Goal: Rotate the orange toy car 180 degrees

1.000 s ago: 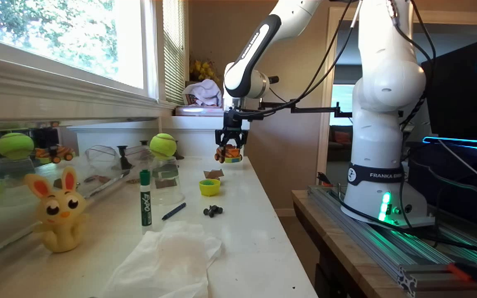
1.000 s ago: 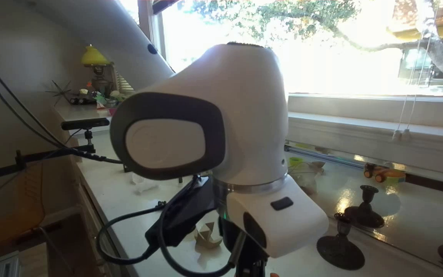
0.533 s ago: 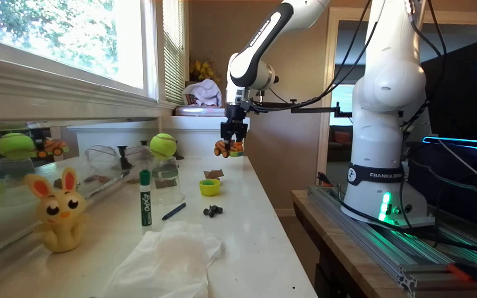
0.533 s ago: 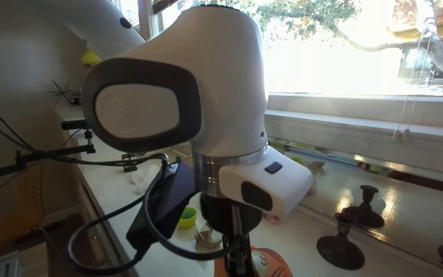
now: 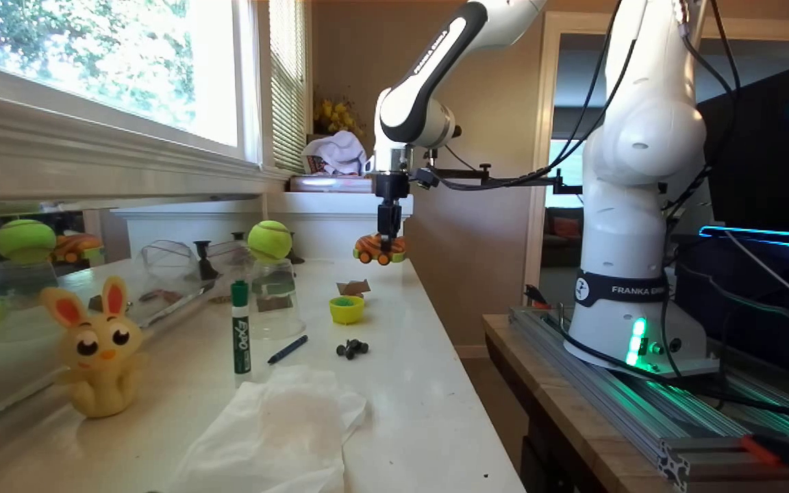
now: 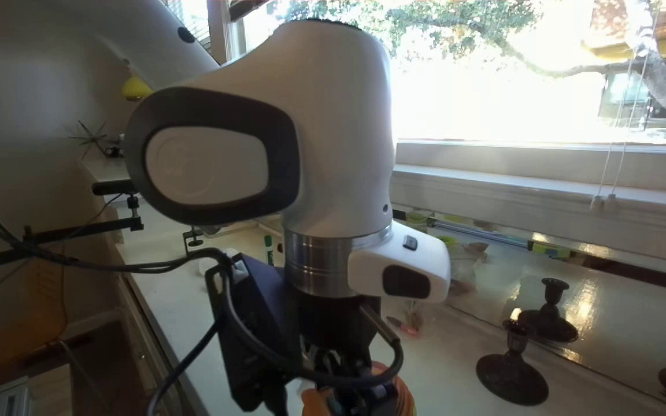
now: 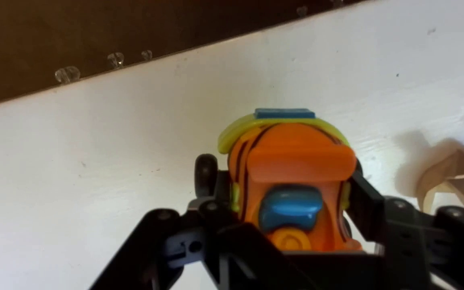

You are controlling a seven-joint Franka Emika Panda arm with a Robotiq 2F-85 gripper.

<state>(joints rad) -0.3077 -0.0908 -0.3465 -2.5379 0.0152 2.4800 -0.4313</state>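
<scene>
Toy car (image 7: 294,173) | orange, between jaws, 1 per side | jaws pinching its flanks

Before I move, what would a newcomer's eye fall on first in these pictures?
Likely the orange car, held in the gripper above the counter, right of centre in the wrist view. In an exterior view, the yellow bunny sits at the left, a tennis ball on a clear cup farther back. The white arm dominates an exterior view.
</scene>
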